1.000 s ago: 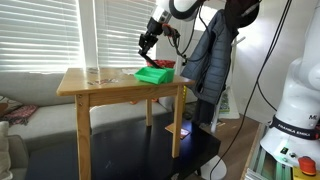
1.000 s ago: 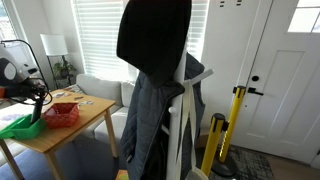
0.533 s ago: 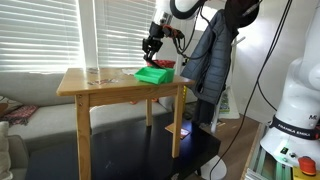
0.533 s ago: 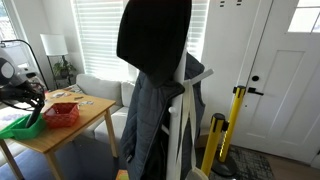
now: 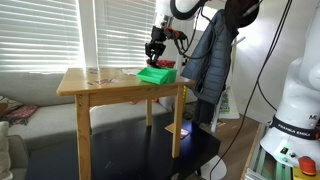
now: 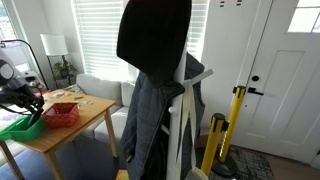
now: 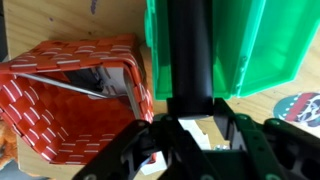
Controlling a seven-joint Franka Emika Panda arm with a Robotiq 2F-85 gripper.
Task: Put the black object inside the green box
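Your gripper (image 7: 192,120) is closed around the near end of the black object (image 7: 190,50), a long, straight, dark bar. In the wrist view the bar reaches out over the near wall of the green box (image 7: 280,50), above its open interior. A red woven basket (image 7: 60,110) sits just left of the box. In an exterior view the gripper (image 5: 155,50) hangs above the box (image 5: 153,75) near the right end of the wooden table (image 5: 100,85). The bar looks stiff, smooth and probably light. Held near one end, it may pivot or slide, so a grip nearer its middle would likely be steadier.
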